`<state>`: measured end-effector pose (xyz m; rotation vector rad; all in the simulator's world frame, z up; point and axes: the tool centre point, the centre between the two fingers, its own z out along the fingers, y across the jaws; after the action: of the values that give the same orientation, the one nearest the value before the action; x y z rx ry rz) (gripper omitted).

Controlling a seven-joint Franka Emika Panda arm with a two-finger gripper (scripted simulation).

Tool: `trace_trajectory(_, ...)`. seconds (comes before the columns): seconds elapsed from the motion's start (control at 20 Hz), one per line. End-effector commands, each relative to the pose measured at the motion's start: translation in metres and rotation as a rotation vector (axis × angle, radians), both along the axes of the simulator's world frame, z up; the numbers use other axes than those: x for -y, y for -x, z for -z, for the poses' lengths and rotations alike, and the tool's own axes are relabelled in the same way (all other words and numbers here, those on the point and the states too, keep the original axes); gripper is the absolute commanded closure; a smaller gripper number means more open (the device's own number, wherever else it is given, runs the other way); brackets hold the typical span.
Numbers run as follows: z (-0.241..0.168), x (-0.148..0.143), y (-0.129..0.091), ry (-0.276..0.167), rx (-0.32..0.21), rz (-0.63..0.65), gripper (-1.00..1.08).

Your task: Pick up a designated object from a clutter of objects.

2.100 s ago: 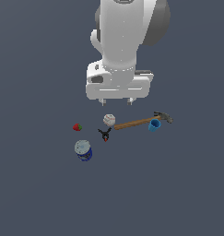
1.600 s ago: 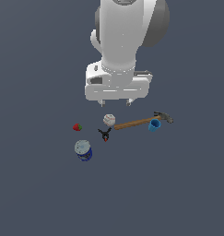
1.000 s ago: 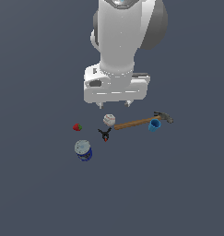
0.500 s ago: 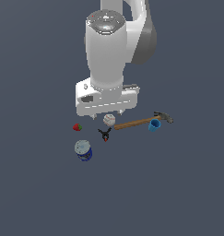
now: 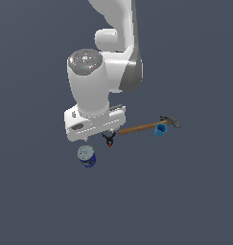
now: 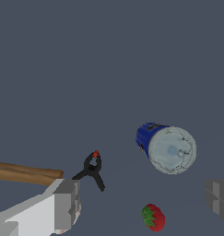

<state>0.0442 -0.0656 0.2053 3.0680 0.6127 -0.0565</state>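
Hanging low over the worktop point(image 5: 194, 201), the fingers point(image 5: 99, 135) sit just above the can point(image 5: 87, 156), clamp point(image 5: 109, 140) beside them. From the wrist, fingers point(image 6: 67, 204) spread wide, holding nothing; can point(image 6: 166, 146) lies between and beyond them, strawberry point(image 6: 153, 217) nearer, clamp point(image 6: 92, 167) by one finger.

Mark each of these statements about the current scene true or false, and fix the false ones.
1. The dark-blue can stands upright on its own, with nothing gripping it. True.
2. The gripper has its jaws shut on the strawberry. False: the jaws stand wide apart and empty, and the strawberry lies loose between them in the wrist view.
3. The bright-blue cup sits by the head end of the hammer. True.
4. The black clamp lies on top of the can's lid. False: the clamp lies on the floor, apart from the can.
5. The hammer has a metal handle. False: the handle is wooden.
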Motion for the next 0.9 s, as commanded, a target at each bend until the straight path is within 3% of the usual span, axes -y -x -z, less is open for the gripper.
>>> trace_trajectory(0.0,0.015,0.014,-0.006,-0.004,0.005,-0.048,-0.92)
trace_trajectory(0.45,0.061,0.052,-0.018,-0.017,0.022,-0.182,-0.92)
trace_trajectory(0.85,0.080,0.067,-0.021,-0.023,0.030,-0.235,-0.92)
